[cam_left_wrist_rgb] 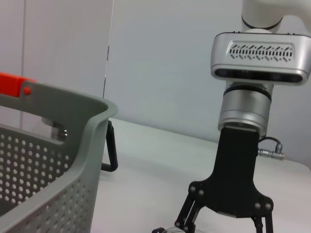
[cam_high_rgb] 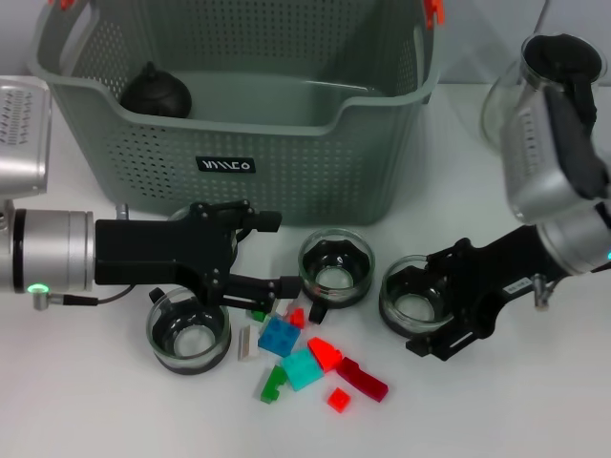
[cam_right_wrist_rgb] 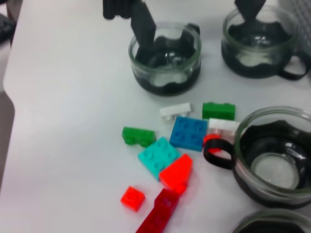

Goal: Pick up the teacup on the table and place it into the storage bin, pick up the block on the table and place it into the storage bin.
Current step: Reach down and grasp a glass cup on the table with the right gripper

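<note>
Several glass teacups stand on the white table: one at the left (cam_high_rgb: 188,329), one in the middle (cam_high_rgb: 336,265) and one at the right (cam_high_rgb: 415,294). Loose blocks lie in front of them, among them a blue block (cam_high_rgb: 278,336) (cam_right_wrist_rgb: 188,132) and a cyan block (cam_high_rgb: 302,367). The grey-green storage bin (cam_high_rgb: 286,143) (cam_left_wrist_rgb: 48,160) stands behind. My left gripper (cam_high_rgb: 272,253) is open, low in front of the bin, above the left teacup. My right gripper (cam_high_rgb: 409,310) (cam_left_wrist_rgb: 226,225) is open, its fingers on either side of the right teacup.
A round black object (cam_high_rgb: 155,93) lies inside the bin at its left. A glass jug (cam_high_rgb: 506,95) stands at the back right behind my right arm. Red and green blocks (cam_right_wrist_rgb: 172,172) are scattered close to the cups.
</note>
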Robot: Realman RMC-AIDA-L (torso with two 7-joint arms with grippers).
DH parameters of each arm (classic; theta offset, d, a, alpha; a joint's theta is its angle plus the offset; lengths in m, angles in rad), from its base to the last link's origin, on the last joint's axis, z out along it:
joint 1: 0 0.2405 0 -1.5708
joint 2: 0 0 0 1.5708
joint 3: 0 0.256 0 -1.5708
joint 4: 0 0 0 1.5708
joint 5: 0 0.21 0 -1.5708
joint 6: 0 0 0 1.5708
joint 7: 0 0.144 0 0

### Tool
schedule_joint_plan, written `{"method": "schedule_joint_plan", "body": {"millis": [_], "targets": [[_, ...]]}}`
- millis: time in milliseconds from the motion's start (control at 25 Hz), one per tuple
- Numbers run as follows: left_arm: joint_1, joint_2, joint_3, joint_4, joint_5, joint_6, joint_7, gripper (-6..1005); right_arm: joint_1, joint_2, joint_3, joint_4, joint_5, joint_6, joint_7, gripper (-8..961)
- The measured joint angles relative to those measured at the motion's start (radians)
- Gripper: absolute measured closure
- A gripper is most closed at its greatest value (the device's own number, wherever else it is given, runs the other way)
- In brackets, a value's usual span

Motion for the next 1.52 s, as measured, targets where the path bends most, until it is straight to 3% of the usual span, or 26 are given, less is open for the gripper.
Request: {"method": "schedule_joint_plan", "body": {"millis": [320,760,1000,1440,1520], "targets": [[0.005,-0.002,-0.004,-0.001,-0.001,-0.003,0.01,72,0.036,0.001,-0.177,0.006,-0.002,0.061,0.111,51],[0.012,-0.005,-0.001,-0.001,-0.002,-0.006,0.011,73,0.067,0.003,-0.255,0.005,-0.07,0.08,0.213,66],[0.015,-0.006,-0.003,-0.001,-0.002,-0.006,0.014,74,0.071,0.004,-0.259,0.007,-0.085,0.073,0.218,232],[0.025,-0.006,-0.006,-0.001,-0.002,-0.004,0.023,75,0.065,0.003,-0.248,-0.003,-0.085,0.062,0.228,719],[0.025,-0.006,-0.006,-0.001,-0.002,-0.002,0.023,75,0.064,0.002,-0.245,-0.005,-0.083,0.054,0.228,752]]}}
